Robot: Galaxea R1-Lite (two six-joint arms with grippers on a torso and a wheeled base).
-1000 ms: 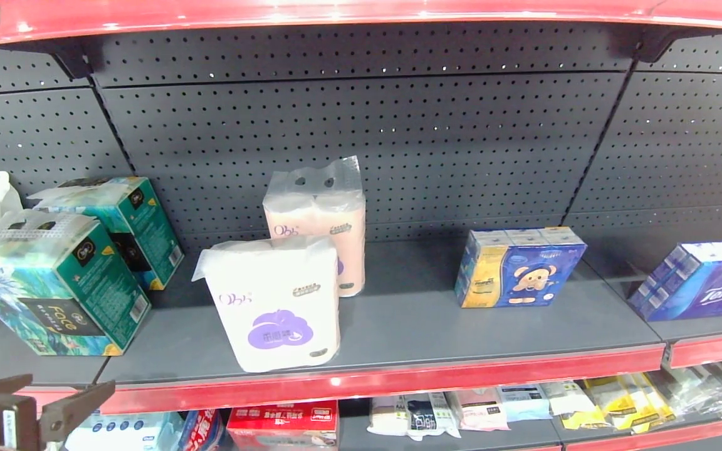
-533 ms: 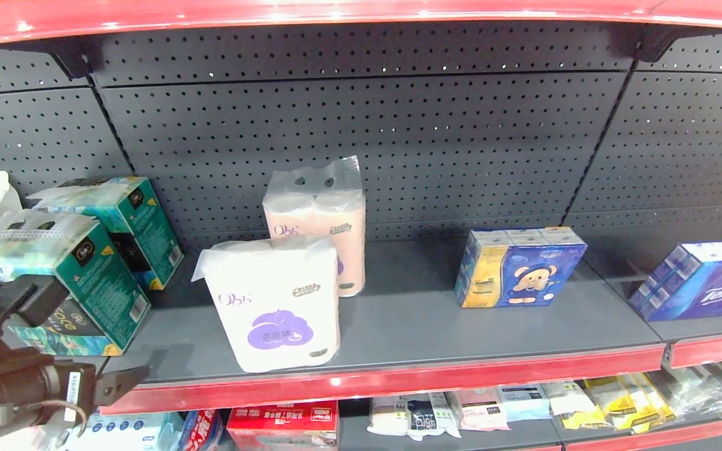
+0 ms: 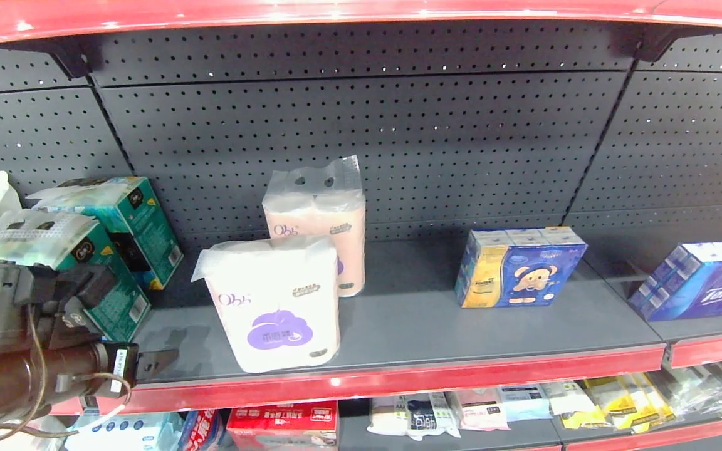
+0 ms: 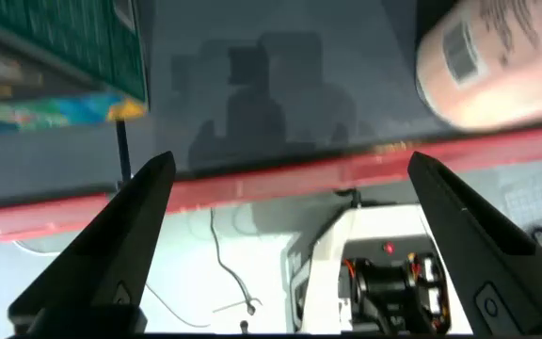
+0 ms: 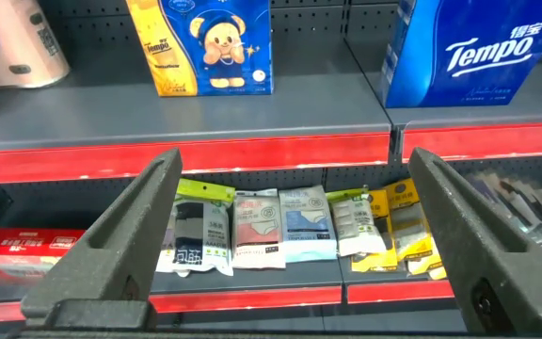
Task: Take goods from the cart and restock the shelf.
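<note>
My left gripper (image 3: pixel 141 316) stands open and empty at the lower left, in front of the front teal box (image 3: pixel 41 241) and just over the shelf's red front edge (image 3: pixel 398 376). In the left wrist view the left gripper (image 4: pixel 290 165) has its fingers wide apart, with the red edge (image 4: pixel 280 184), the teal box (image 4: pixel 55 56) and a pink roll pack (image 4: pixel 497 66) beyond. My right gripper (image 5: pixel 294 160) is also open and empty, facing a blue-and-yellow tissue pack (image 5: pixel 210 42) and a blue pack (image 5: pixel 464 52).
The grey shelf (image 3: pixel 430 319) carries a white roll pack with purple print (image 3: pixel 276 307), a pink pack (image 3: pixel 323 225) behind it, a second teal box (image 3: pixel 135 225), the blue-and-yellow pack (image 3: pixel 517 266) and the blue pack (image 3: pixel 699 279). Bare room lies between the white pack and the blue-and-yellow pack. Small packets (image 5: pixel 280 226) fill the lower shelf.
My left arm has come further in from the lower left corner and moved right, now covering part of the front teal box. The goods on the shelf have not moved.
</note>
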